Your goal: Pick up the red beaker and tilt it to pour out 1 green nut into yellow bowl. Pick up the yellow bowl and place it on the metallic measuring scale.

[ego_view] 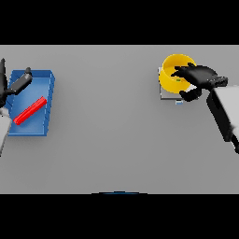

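Yellow bowl (169, 70) stands near the far right corner of the grey table (112, 140), on top of a flat metallic scale (169, 95). Only a pale grey edge of the scale shows below the bowl, with a small blue mark at its near side. The bowl is round, smooth and glossy, and a small green nut (178, 80) lies inside it. I count one bowl, one scale and one nut.

Right hand (198, 77) is dark and reaches over the right part of the bowl. Its fingers (183, 71) are stretched across the rim and over the inside, and the thumb (186, 94) is bent below, at the near side of the bowl. I cannot tell if the hand really presses the rim or only hangs above it.

At the far left edge of the table lies one blue tray (44, 122), rectangular, with low walls. Inside it one red beaker (30, 110) lies on its side, long and narrow, placed diagonally. Left hand (17, 83) shows at the left edge, over the far left corner of the tray, apart from the beaker. Its dark fingers look quite straight and hold nothing.
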